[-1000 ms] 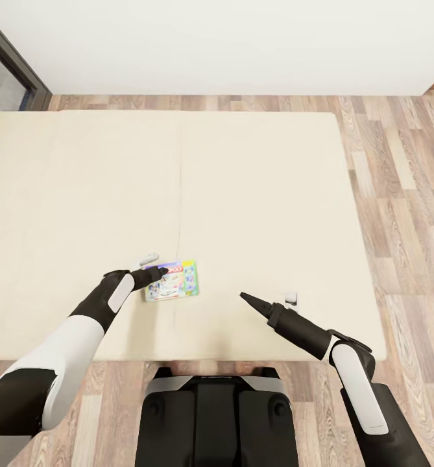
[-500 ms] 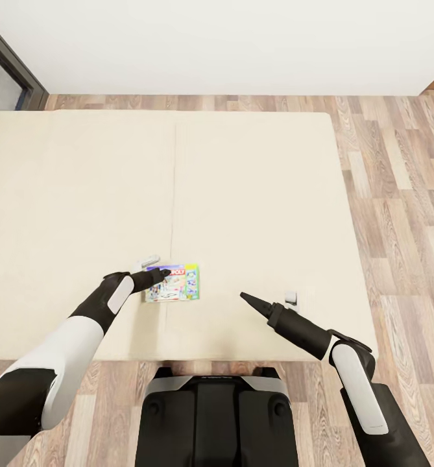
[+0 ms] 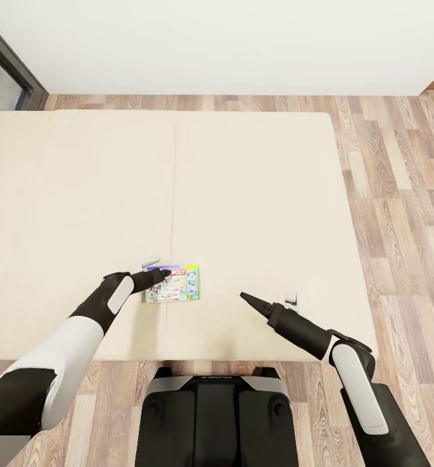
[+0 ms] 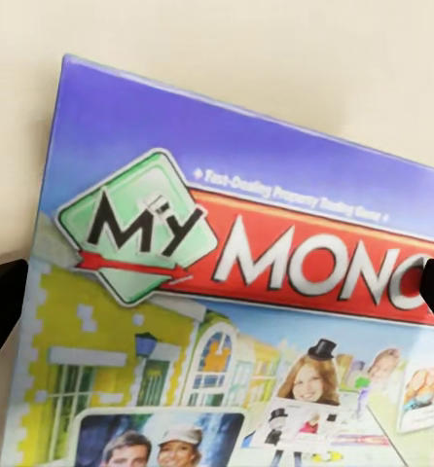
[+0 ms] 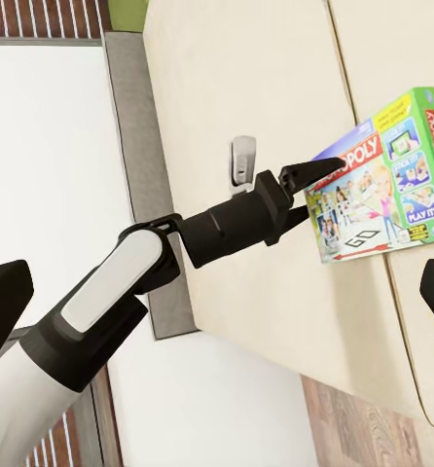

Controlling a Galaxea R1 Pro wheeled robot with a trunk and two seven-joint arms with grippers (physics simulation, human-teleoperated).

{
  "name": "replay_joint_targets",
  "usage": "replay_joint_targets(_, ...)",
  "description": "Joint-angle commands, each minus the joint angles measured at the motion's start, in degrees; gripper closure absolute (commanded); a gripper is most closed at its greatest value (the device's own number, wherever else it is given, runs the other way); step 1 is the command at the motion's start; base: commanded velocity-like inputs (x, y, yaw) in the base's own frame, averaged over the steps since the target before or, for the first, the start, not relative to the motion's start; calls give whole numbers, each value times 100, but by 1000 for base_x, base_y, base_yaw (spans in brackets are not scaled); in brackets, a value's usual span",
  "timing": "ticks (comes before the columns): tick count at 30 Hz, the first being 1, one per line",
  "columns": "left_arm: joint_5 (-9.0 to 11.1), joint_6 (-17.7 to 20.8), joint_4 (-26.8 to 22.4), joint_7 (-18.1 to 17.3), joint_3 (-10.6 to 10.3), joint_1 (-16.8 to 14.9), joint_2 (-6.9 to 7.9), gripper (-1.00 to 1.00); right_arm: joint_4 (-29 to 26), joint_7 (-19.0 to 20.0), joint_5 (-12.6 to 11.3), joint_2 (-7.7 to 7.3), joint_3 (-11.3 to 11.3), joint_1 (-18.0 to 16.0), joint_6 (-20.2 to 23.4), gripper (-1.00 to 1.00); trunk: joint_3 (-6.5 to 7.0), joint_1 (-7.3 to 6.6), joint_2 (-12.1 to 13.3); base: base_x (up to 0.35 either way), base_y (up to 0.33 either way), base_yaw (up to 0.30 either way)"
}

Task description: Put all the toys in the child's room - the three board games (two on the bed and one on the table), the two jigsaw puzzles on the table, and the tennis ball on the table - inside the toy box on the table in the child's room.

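One board game (image 3: 173,283), a flat box with a colourful "MY MONOPOLY" cover and a green edge, lies on the bed (image 3: 255,194) near its front edge. My left gripper (image 3: 153,268) is open at the box's far-left corner, one dark finger over the cover and the other off the box. In the left wrist view the board game (image 4: 236,292) cover lies close between two dark fingertips (image 4: 1,302). The right wrist view looks across at the left gripper (image 5: 275,167) and the board game (image 5: 382,180). My right gripper (image 3: 267,298) hangs open over bare mattress, to the box's right.
The beige mattress has a seam (image 3: 172,194) running front to back. Wood-plank floor (image 3: 398,194) lies to the right of the bed and behind it, below a white wall (image 3: 242,45). A dark window frame (image 3: 9,65) is at the far left. My base (image 3: 215,421) stands at the bed's front edge.
Between one second and half a second ago the bed slid slightly left in the picture, while the box stayed by my left gripper. Nothing visibly changed since.
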Motion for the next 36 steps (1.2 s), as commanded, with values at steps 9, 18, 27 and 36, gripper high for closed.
replay_joint_targets(9,-1,16,3,-2,-36,4,7,-100,2,4,-11,-5,-8,-2,35,-100,-6,5,-6,0,0,0)
replay_joint_targets(18,-1,16,3,-2,-34,4,12,-100,-6,0,-17,-10,-10,-3,36,-100,17,5,-6,0,0,0)
replay_joint_targets(27,-1,16,5,-2,-33,4,12,-100,-6,-2,-19,-10,-11,-2,36,-100,36,5,-6,0,0,0)
replay_joint_targets(36,-1,16,3,-2,-31,4,12,-100,-6,-2,-19,-10,-11,-2,36,-100,37,5,-6,0,0,0)
